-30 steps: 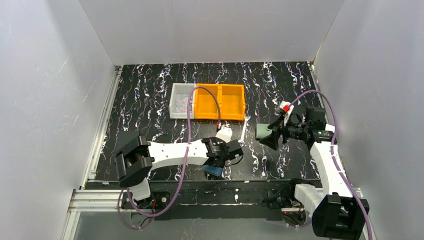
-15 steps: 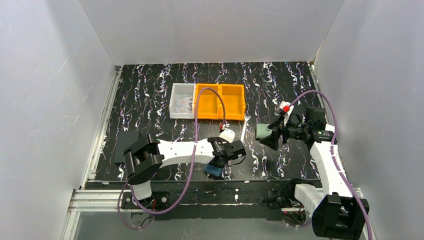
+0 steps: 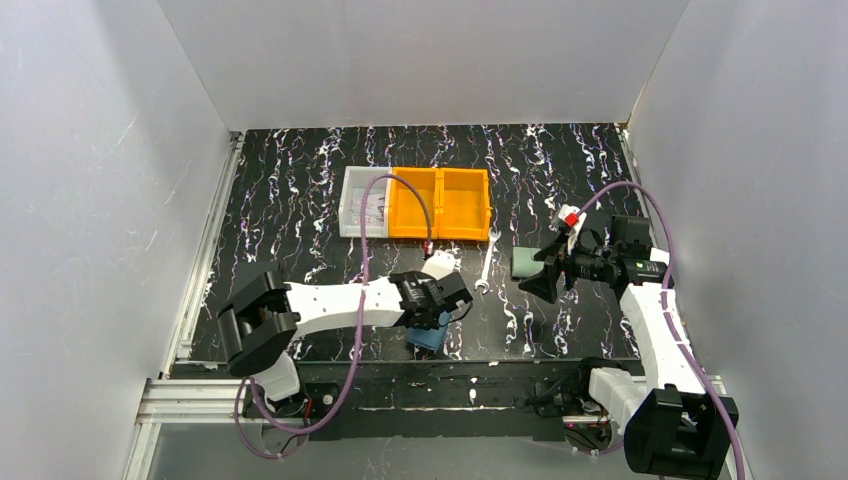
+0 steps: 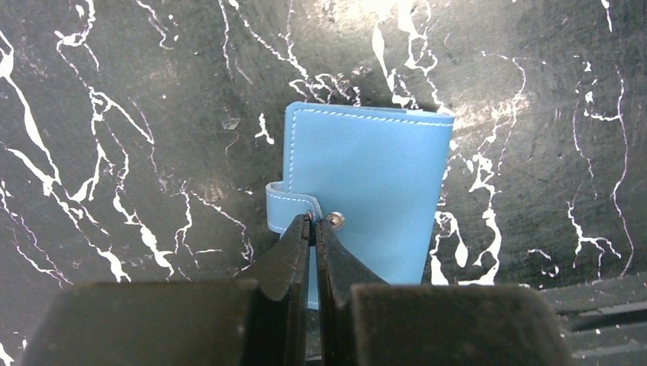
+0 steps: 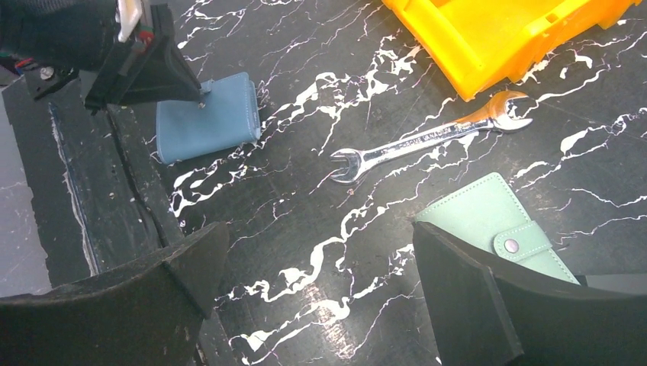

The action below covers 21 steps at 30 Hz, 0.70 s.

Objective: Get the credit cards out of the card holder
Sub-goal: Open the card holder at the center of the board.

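Leftward has gone the left arm, and the left gripper (image 4: 313, 223), partly open a second ago, now has its jaws pressed together, tips at the snap tab (image 4: 290, 202) of the closed card holder (image 4: 366, 168); a pinch cannot be told. The holder lies beside the near edge of the table (image 4: 114, 91), bare top to its left. Rightward: a wrench (image 5: 427, 141), then the right gripper (image 5: 317, 252), jaws wide, empty, near a green pouch (image 5: 488, 221).

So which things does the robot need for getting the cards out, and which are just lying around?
For the job: blue card holder, closed, cards not visible; left gripper at its tab.
Just lying about: spanner, green pouch, orange bins, clear tray.
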Each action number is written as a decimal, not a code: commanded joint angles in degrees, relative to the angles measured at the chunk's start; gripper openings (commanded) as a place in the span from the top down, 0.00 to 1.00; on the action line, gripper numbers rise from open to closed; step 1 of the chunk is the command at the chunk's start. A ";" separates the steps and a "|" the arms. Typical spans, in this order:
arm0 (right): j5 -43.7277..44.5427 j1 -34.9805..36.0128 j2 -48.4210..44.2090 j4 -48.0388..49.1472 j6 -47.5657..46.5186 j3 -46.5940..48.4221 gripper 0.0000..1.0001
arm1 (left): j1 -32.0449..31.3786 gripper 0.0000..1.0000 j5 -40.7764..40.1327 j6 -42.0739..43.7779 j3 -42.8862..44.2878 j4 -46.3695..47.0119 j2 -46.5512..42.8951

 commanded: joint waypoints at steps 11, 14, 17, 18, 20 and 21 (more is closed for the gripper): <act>-4.90 2.48 2.15 -2.66 -3.74 1.67 0.00 | 8.56 1.00 13.17 -2.75 -14.32 14.16 -17.73; -4.00 5.56 2.36 -2.80 -4.46 1.82 0.00 | 10.35 1.00 16.77 -3.74 -18.19 18.05 -20.40; 0.03 10.48 3.26 -4.12 -6.64 2.62 0.00 | 11.79 1.00 19.48 -5.04 -21.84 21.72 -22.66; 1.42 12.11 3.88 -5.06 -7.74 3.16 0.00 | 12.24 1.00 20.58 -5.30 -23.01 23.06 -23.42; 3.89 15.90 5.32 -7.27 -10.03 4.42 0.00 | 13.13 1.00 23.02 -6.39 -25.76 26.55 -25.35; 5.28 17.93 6.07 -8.24 -11.12 5.11 0.00 | 13.53 1.00 24.05 -7.08 -27.09 28.54 -26.36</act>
